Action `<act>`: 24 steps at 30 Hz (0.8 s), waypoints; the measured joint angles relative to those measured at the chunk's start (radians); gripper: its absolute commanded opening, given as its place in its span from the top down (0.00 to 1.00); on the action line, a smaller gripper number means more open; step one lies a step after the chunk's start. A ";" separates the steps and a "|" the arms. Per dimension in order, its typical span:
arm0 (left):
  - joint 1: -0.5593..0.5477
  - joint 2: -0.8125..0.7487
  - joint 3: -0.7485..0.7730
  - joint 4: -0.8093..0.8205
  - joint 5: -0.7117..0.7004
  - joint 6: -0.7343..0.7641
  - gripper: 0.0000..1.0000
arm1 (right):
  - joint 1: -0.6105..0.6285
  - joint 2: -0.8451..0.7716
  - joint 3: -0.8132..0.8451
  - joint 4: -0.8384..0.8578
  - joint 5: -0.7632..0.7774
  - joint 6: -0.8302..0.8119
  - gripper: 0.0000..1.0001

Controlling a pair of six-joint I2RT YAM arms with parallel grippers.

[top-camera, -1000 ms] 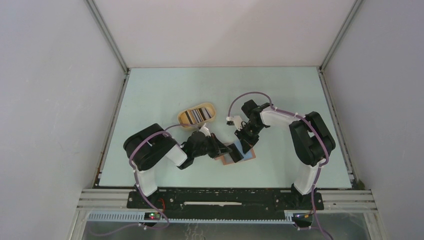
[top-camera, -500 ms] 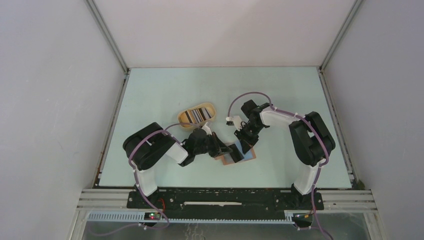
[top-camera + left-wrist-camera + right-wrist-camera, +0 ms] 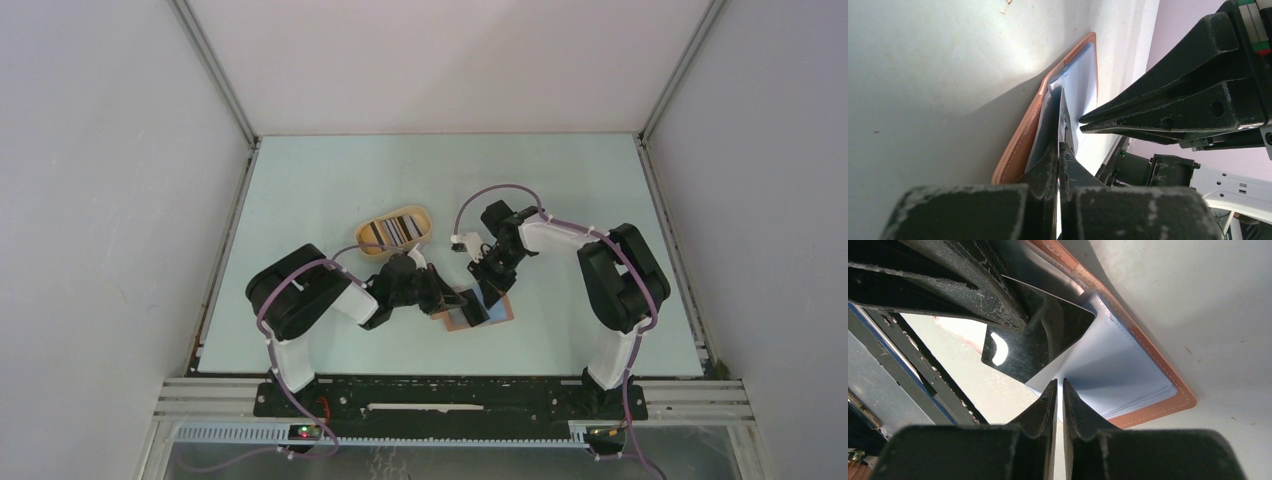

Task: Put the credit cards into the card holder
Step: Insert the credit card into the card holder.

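Staying nearly as before, the left pincer [image 3: 1059,150] clamps a black card [image 3: 1038,340] tipped into the card holder [image 3: 1018,145] ahead, its clear sleeve [image 3: 1118,355] pinched by the near-shut right pincer [image 3: 1059,385]; cards [image 3: 392,231] fill the tray [image 3: 368,250] alongside.

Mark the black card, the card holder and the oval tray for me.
black card [image 3: 1040,337]: right wrist view, middle of its glossy face.
card holder [image 3: 1120,365]: right wrist view, on its clear inner sleeve.
oval tray [image 3: 361,237]: top external view, on its left rim.
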 measured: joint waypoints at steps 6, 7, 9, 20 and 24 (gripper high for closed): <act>0.002 0.000 0.006 -0.012 0.008 0.011 1.00 | -0.002 -0.002 0.006 -0.002 0.003 0.000 0.82; 0.002 0.000 0.006 -0.013 0.009 0.014 1.00 | -0.003 -0.006 0.005 -0.003 0.003 0.000 0.81; 0.003 0.000 0.009 -0.016 0.015 0.019 1.00 | -0.016 -0.021 0.005 -0.007 -0.003 -0.002 0.80; 0.005 0.000 0.018 -0.029 0.031 0.045 1.00 | -0.115 -0.063 0.011 -0.018 -0.029 -0.009 0.81; 0.005 0.000 0.018 -0.031 0.031 0.050 1.00 | -0.110 -0.031 0.011 -0.018 -0.010 -0.008 0.81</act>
